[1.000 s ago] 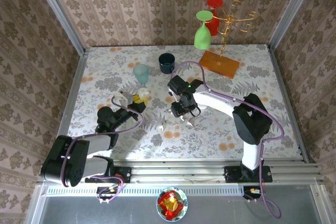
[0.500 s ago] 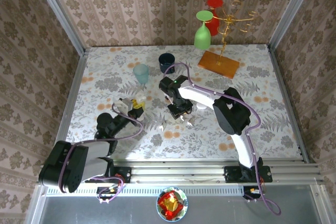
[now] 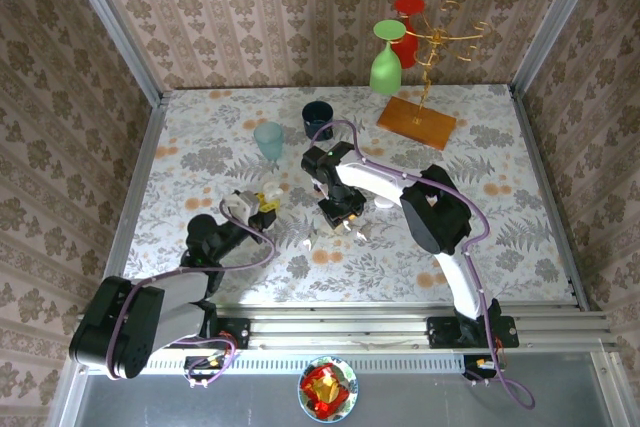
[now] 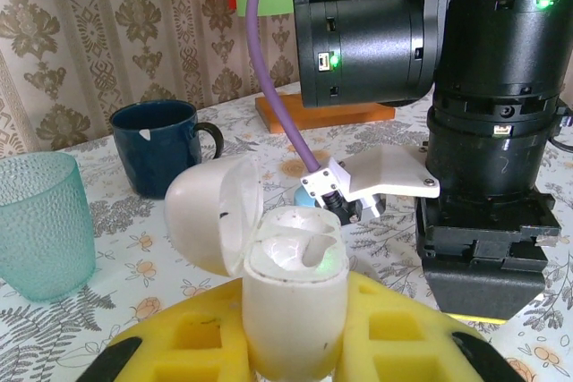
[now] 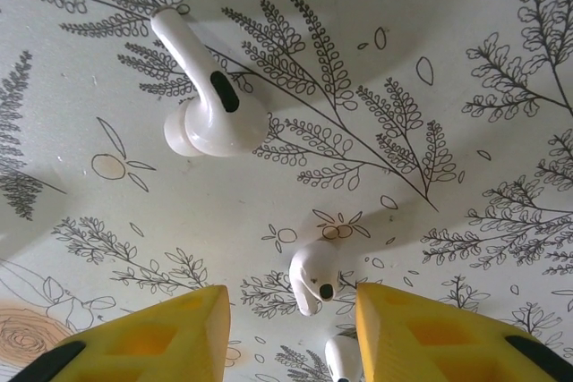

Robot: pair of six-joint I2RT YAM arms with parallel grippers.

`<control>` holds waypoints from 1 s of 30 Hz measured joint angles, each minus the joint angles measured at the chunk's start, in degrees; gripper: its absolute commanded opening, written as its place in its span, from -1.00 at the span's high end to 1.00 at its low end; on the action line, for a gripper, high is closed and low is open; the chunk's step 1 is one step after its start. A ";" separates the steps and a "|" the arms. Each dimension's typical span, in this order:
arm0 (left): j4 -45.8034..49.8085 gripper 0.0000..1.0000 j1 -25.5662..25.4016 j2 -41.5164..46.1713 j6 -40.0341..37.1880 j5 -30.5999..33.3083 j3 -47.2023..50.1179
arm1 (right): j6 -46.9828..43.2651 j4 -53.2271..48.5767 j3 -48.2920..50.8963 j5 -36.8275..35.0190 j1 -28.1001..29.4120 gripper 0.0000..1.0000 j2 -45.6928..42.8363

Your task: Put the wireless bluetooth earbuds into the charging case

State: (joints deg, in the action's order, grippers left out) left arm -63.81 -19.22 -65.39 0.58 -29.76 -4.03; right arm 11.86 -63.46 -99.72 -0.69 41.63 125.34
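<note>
Earbud: small, glossy white, lying on the patterned table, directly between the yellow fingers of the right gripper
- jaws stand apart, one either side of it; no contact visible on either side
- a further white bit shows just below it at the frame edge; cannot tell if it is this bud's stem or something else

Second earbud: stem and head both flat on the table, well apart from the first and outside the jaws' span

Charging case: upright, clamped between the yellow pads of the left gripper, to the left of the right arm
- lid swung open; the wells look empty, though glare hides part of the inside

Around: teal cup and dark blue mug stand farther back, clear of the work

Step in hand, as judged: pick-up of the first bud; neither is in the case yet, so the task is at an early stage

Next move calls for: a squeeze square across the bud's head without flicking it away, a straight lift, then a short carry left to the open case, stem aimed down into a well; slick plastic, a slip is likely
</note>
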 measured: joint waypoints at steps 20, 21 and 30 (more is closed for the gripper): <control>1.62 0.88 -0.26 0.00 -0.85 -0.44 -0.15 | 0.11 -0.02 0.00 0.72 -0.11 0.21 1.42; 1.73 0.88 -0.26 0.00 -0.85 -0.44 -0.15 | 0.22 -0.02 0.00 0.72 -0.11 0.21 1.42; 1.84 0.88 -0.31 0.63 -0.87 -0.44 -0.15 | 0.50 -0.31 -0.13 0.50 -0.13 0.25 2.45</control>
State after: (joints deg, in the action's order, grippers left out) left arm -61.98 -19.53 -64.75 -0.30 -30.20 -4.19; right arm 12.36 -63.77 -99.85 -0.19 41.50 127.79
